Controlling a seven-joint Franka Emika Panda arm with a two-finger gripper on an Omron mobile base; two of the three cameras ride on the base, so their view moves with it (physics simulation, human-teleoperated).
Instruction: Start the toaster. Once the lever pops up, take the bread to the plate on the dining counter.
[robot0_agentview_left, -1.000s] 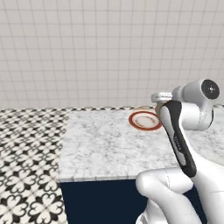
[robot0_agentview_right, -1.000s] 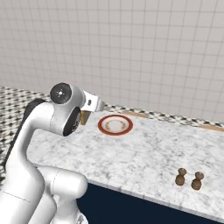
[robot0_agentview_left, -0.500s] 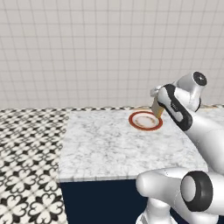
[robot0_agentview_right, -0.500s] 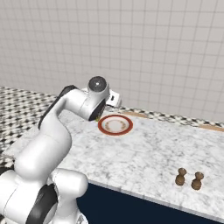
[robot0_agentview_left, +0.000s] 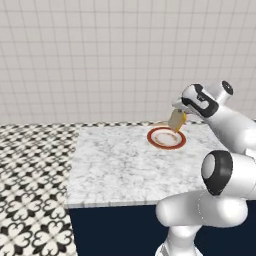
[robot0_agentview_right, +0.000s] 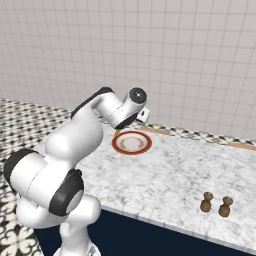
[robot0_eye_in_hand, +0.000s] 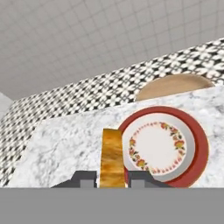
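Note:
My gripper (robot0_eye_in_hand: 112, 177) is shut on the bread (robot0_eye_in_hand: 112, 157), a slice seen edge-on with its golden crust up between the two dark fingertips (robot0_eye_in_hand: 87, 178). In the left base view the bread (robot0_agentview_left: 176, 120) hangs from the gripper (robot0_agentview_left: 178, 116) just above the right side of the plate (robot0_agentview_left: 166, 138). The plate (robot0_eye_in_hand: 199, 144), red-rimmed with a pale flowered centre, lies on the white-grey marbled dining counter (robot0_agentview_left: 115, 165), right of the slice in the hand view. In the right base view my bent arm rises beside the plate (robot0_agentview_right: 131, 143). The toaster and the lever are out of view.
Two small brown shakers (robot0_agentview_right: 206, 201) (robot0_agentview_right: 225, 206) stand near the counter's front right edge. A tan round top (robot0_eye_in_hand: 175, 85) shows just beyond the counter's far edge. Patterned black-and-white floor (robot0_agentview_left: 30, 165) lies left of the counter, with a tiled wall behind.
My arm has swung and reached out toward the plate, carrying the bread from beside it to just above its rim. The grip on the bread has stayed the same.

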